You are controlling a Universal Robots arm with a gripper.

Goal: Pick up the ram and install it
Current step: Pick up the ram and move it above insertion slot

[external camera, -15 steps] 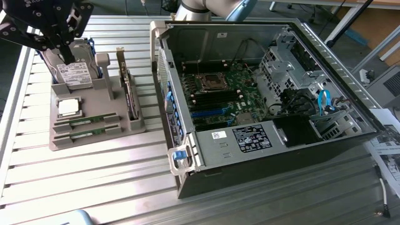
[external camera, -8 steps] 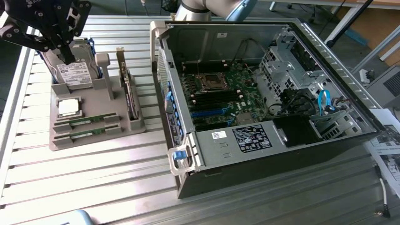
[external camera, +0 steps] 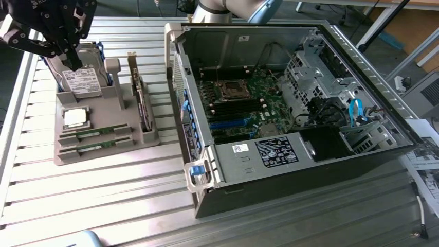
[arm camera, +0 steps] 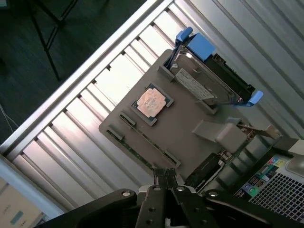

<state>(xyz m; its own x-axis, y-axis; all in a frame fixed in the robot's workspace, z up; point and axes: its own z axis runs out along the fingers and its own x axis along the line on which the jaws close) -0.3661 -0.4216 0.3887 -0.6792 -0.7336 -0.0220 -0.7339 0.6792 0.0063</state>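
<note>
Green ram sticks (external camera: 92, 134) (arm camera: 148, 142), two, lie side by side in slots at one end of one grey tray (external camera: 103, 157) (arm camera: 185, 114), next to one processor chip (external camera: 75, 117) (arm camera: 151, 103), one hard drive (external camera: 86, 80) (arm camera: 199, 88) and one upright expansion card (external camera: 143, 103). One gripper (external camera: 72, 64) (arm camera: 166, 176) hangs over the tray, clenched on nothing. One open computer case (external camera: 274, 175) stands at the exterior view's right.

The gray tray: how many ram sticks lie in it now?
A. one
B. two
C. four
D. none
B: two ram sticks lie side by side in slots of the gray tray, next to the processor chip.
</note>
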